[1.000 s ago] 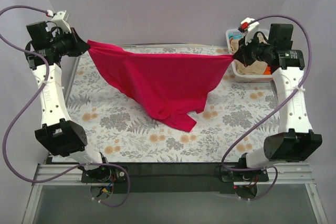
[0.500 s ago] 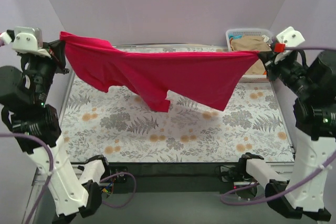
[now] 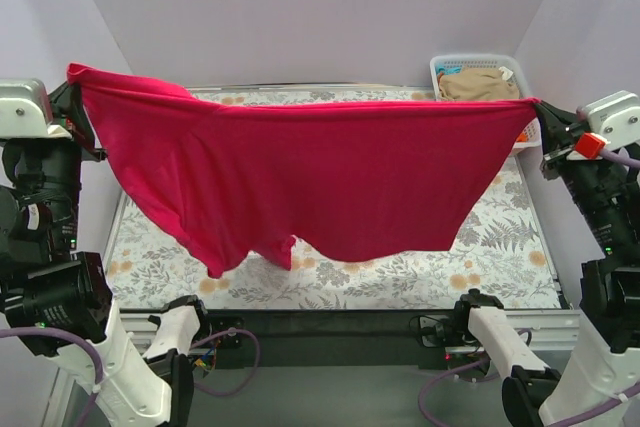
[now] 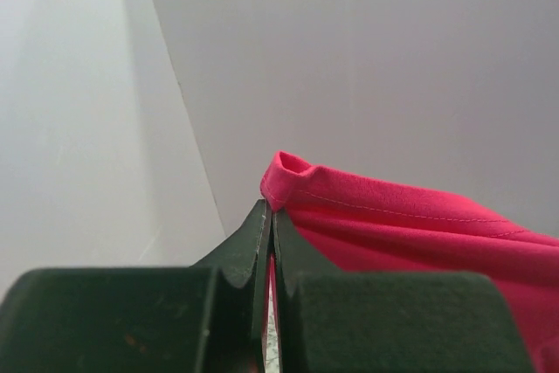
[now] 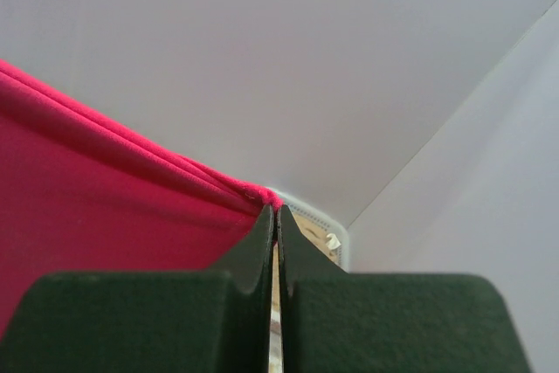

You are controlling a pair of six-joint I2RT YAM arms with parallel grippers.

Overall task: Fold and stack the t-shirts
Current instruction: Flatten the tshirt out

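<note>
A crimson-pink t-shirt (image 3: 320, 172) hangs stretched wide in the air above the table, its lower edge dangling near the table's front. My left gripper (image 3: 72, 87) is shut on its left corner, high at the left; the left wrist view shows the jaws pressed on the hem (image 4: 284, 176). My right gripper (image 3: 538, 110) is shut on its right corner, high at the right; the pinched cloth (image 5: 253, 194) shows in the right wrist view. A tan-beige t-shirt (image 3: 480, 83) lies in the white basket. A bit of orange cloth shows in the basket too.
The white lattice basket (image 3: 440, 65) stands at the back right corner of the table; it also shows in the right wrist view (image 5: 327, 231). The floral tablecloth (image 3: 500, 247) covers the table under the hanging shirt. Grey walls close in left, back and right.
Both arms have risen and pulled toward the near side and outward. The crimson-pink shirt has lifted off the table and spread wider and flatter between the grippers.
</note>
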